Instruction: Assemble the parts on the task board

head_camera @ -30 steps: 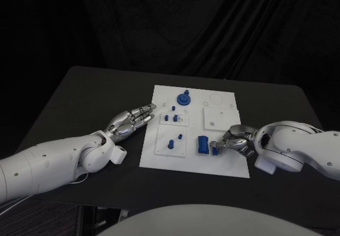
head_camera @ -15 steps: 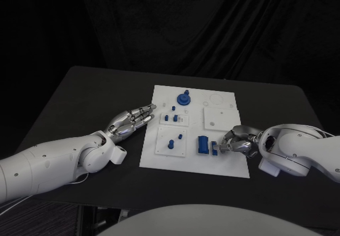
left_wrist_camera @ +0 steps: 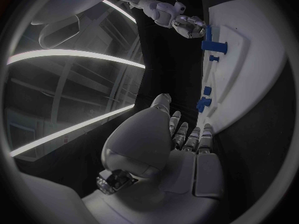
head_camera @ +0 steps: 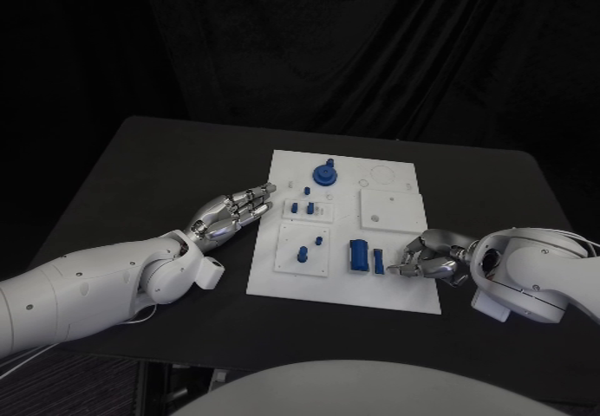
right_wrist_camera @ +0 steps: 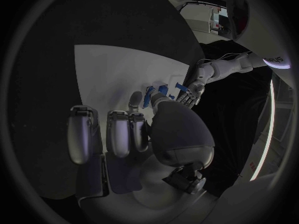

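Observation:
The white task board (head_camera: 340, 277) lies mid-table with several blue parts on it. A round blue part (head_camera: 325, 173) stands near its far edge, and small pegs (head_camera: 303, 208) stand in the middle. A tall blue block (head_camera: 359, 255) and a shorter blue piece (head_camera: 379, 261) stand near the right side. My right hand (head_camera: 425, 258) sits at the board's right edge, fingers loosely bent, fingertips just beside the shorter piece and holding nothing. My left hand (head_camera: 235, 211) hovers above the table with fingers stretched, tips at the board's left edge. From the right wrist, my right hand (right_wrist_camera: 124, 129) hovers over the board (right_wrist_camera: 106, 79).
The black table (head_camera: 150, 165) surrounds the board, with bare room on both sides. In the left wrist view my left hand (left_wrist_camera: 181, 134) points along the board (left_wrist_camera: 249, 59), with the right hand (left_wrist_camera: 187, 25) beyond it.
My right arm has drawn back to the right, and its hand has slid a little away from the shorter blue piece. The left arm has stayed still.

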Controlling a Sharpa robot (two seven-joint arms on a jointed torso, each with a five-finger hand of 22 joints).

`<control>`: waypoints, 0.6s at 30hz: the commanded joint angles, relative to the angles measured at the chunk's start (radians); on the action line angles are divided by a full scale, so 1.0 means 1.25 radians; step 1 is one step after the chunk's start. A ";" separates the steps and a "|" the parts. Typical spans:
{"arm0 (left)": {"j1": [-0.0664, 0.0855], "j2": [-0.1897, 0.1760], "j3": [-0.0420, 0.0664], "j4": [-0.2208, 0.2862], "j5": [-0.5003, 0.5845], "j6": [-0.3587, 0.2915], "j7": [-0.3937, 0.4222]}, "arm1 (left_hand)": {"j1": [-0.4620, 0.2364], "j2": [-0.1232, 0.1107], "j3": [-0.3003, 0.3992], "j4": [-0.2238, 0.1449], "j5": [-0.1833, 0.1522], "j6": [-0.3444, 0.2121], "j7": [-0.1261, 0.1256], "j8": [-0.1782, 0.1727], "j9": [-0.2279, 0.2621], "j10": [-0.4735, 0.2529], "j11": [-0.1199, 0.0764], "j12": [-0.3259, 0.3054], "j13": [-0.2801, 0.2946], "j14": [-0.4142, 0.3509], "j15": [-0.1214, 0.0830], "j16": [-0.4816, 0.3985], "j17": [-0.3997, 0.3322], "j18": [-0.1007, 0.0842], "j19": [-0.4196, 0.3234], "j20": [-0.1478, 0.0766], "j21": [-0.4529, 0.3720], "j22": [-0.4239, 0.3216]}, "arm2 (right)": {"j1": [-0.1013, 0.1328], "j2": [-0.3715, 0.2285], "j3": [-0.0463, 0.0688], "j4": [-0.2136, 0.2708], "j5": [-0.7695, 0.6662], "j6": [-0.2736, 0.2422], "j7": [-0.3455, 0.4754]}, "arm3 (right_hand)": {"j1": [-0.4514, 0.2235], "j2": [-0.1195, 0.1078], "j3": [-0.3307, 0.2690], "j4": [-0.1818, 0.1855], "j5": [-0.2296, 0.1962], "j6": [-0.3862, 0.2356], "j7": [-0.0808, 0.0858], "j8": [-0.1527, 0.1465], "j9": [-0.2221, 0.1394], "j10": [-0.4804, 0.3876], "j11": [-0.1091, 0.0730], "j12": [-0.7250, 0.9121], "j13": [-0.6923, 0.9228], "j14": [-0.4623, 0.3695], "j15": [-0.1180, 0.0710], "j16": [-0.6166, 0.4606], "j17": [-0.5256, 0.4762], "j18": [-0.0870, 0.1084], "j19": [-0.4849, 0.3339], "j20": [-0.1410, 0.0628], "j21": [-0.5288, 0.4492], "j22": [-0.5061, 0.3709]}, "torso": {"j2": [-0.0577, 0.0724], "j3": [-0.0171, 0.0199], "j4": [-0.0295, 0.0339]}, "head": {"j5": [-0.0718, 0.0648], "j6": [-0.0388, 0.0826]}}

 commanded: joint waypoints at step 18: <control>-0.008 0.001 -0.004 -0.002 -0.002 0.007 -0.021 | -0.002 0.008 0.006 -0.001 -0.002 -0.005 0.002 0.002 0.000 0.001 0.007 0.004 0.001 0.001 0.006 0.001 0.000 -0.011 0.000 0.003 -0.001 -0.001 | -0.006 0.015 0.000 -0.010 -0.015 0.006 0.016 | -0.006 -0.007 -0.023 0.022 0.000 -0.003 -0.008 0.034 0.032 0.083 -0.010 0.001 0.211 0.067 -0.011 -0.001 0.121 0.006 0.041 -0.011 -0.001 0.178 | 0.000 0.0003 0.0022 | -0.002 0.000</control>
